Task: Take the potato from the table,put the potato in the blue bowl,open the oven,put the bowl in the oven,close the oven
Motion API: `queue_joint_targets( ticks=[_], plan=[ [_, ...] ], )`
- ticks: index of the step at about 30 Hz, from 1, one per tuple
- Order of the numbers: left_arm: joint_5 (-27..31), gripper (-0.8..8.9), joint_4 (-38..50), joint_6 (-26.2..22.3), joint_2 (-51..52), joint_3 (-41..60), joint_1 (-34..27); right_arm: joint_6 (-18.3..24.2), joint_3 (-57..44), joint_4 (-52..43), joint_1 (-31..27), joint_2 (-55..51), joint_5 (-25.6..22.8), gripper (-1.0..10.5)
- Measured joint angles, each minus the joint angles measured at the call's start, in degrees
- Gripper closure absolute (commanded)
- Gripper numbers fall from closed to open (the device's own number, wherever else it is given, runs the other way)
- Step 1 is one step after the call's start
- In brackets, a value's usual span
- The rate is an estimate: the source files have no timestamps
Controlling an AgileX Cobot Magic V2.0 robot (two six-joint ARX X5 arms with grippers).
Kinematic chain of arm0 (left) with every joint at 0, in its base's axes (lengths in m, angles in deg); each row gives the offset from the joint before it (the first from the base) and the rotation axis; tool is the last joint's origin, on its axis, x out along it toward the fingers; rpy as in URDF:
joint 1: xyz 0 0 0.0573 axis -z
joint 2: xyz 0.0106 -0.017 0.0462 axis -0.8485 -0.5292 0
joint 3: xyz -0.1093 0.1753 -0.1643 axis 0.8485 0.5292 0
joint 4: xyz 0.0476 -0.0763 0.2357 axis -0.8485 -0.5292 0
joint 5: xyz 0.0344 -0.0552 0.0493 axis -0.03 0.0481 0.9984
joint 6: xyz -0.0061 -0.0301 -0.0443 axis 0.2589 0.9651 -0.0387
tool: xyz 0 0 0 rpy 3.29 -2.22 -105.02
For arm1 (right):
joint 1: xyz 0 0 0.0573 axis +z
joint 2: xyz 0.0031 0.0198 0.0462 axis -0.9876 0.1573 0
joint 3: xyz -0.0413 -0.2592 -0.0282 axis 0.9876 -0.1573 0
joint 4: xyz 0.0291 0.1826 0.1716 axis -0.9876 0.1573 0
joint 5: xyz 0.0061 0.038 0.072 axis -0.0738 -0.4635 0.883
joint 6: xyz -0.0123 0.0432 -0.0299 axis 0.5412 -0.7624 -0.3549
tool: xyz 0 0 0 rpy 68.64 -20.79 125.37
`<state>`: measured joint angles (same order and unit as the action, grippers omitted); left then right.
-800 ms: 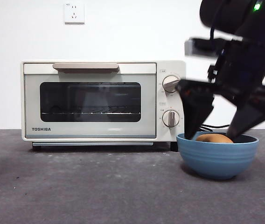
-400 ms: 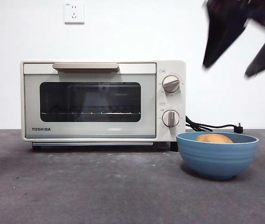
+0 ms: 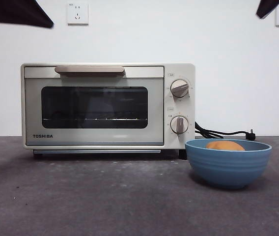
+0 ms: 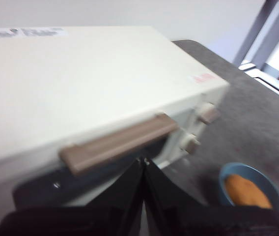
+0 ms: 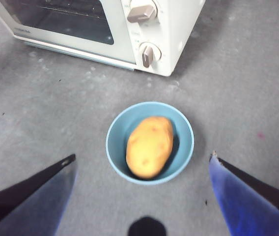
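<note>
Potato [image 3: 225, 145] in blue bowl [image 3: 228, 167] on counter [image 3: 105, 196], beside shut oven [image 3: 107, 105]. Left wrist view: left gripper [image 4: 143, 164] pressed together above oven handle [image 4: 117, 143]. Right wrist view: right gripper [image 5: 142, 169] spread wide, high over bowl.

The oven [image 3: 108, 105] is faced squarely by the front view from table height, close, with the bowl [image 3: 228, 163] beside its knob end. From the left wrist view the oven [image 4: 90, 83] is seen from above and very near, over its top and handle, with the bowl [image 4: 251, 189] past the knob end. From the right wrist view the bowl [image 5: 150, 142] is looked down on from high up, with the oven's [image 5: 105, 29] knob end beyond. Oven and bowl are shared by all three views.
</note>
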<state>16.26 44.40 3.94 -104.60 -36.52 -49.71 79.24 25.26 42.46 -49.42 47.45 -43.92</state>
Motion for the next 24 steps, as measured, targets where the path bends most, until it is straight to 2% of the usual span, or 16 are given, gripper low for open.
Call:
queue_joint_targets(
  ticks=[12,24],
  plan=[
    [4.37,8.22,1.88,-4.87,-15.26,-8.81,2.75,-1.51,0.0,2.05,0.0,-2.01,-0.13,5.0],
    [6.08,8.22,2.64,-7.91,-18.88,-9.2,3.61,-2.14,0.0,2.05,0.0,-2.03,-0.13,5.0]
  ],
)
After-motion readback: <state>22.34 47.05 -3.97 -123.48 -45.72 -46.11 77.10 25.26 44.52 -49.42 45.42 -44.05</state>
